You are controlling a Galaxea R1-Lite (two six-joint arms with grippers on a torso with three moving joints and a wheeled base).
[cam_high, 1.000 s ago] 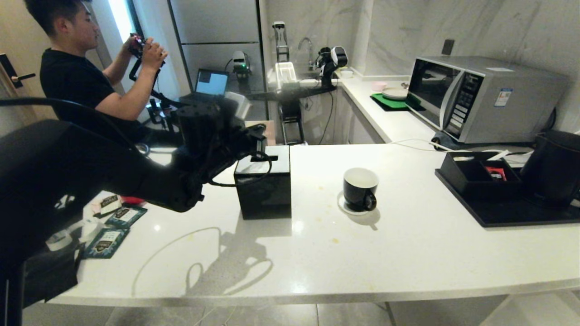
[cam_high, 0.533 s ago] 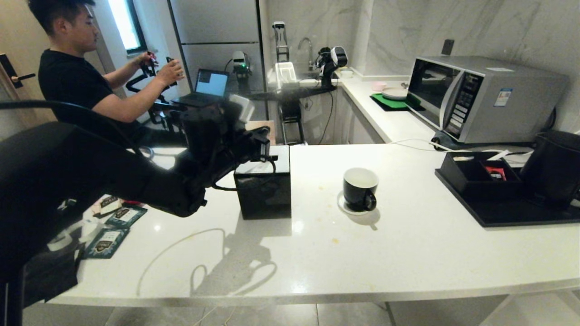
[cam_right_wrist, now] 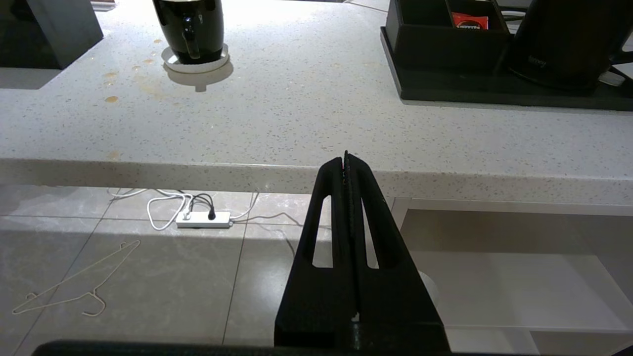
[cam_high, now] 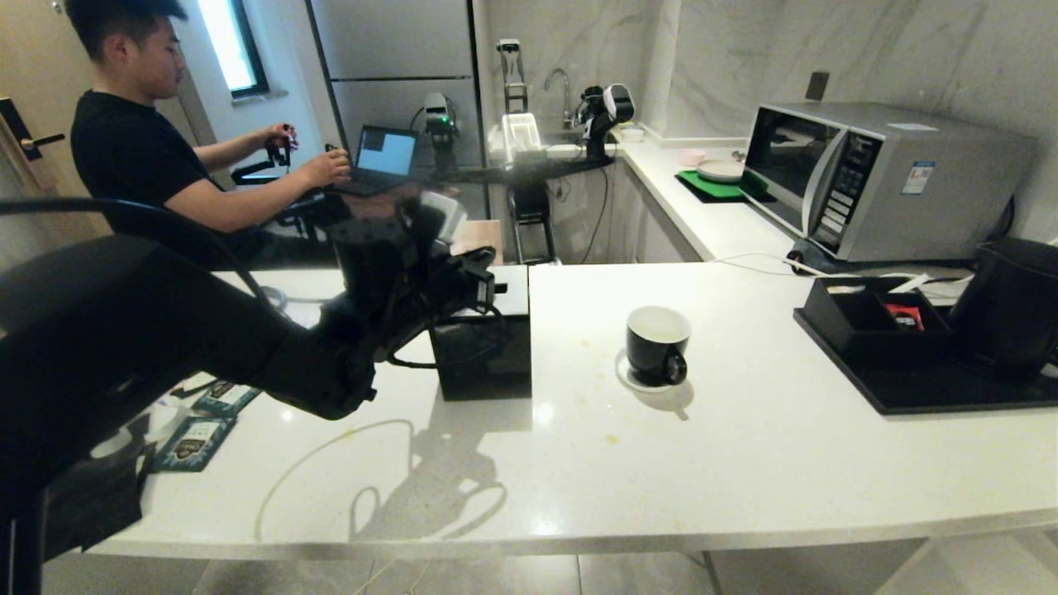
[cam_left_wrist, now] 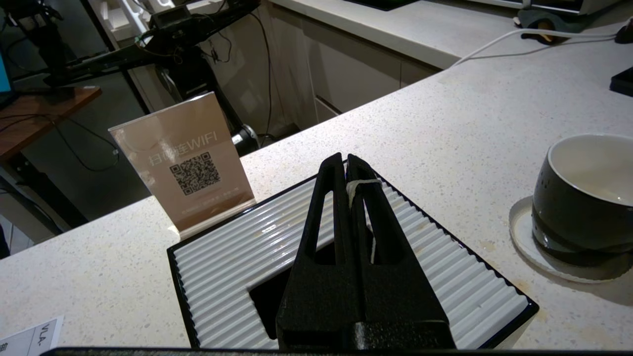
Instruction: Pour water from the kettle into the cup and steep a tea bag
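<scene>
The black cup (cam_high: pixel 657 343) with a white inside stands on its small white saucer (cam_high: pixel 626 376) mid-counter; it also shows beside the left fingers (cam_left_wrist: pixel 588 198). The matte black kettle (cam_high: pixel 1012 306) stands at the far right on a black tray. My left gripper (cam_high: pixel 493 289) hovers over the ribbed top of a square black box (cam_left_wrist: pixel 237 247), to the cup's left. It is shut (cam_left_wrist: pixel 344 160) on a thin white string (cam_left_wrist: pixel 363 182) that loops over one finger. The tea bag itself is hidden. My right gripper (cam_right_wrist: pixel 345 158) is shut and empty, parked above counter height, just out past the counter's front edge.
A black compartment box (cam_high: pixel 880 318) with a red sachet shares the tray (cam_high: pixel 950 392) with the kettle. A microwave (cam_high: pixel 876 178) stands behind. Tea packets (cam_high: pixel 194 442) lie at the counter's left. A WiFi sign (cam_left_wrist: pixel 188 163) stands behind the box. A person (cam_high: pixel 140 157) sits at a laptop.
My left arm's elbow has sunk a little while the shut gripper stays over the box top. The person has lowered both hands to the laptop. The cup and kettle have not moved.
</scene>
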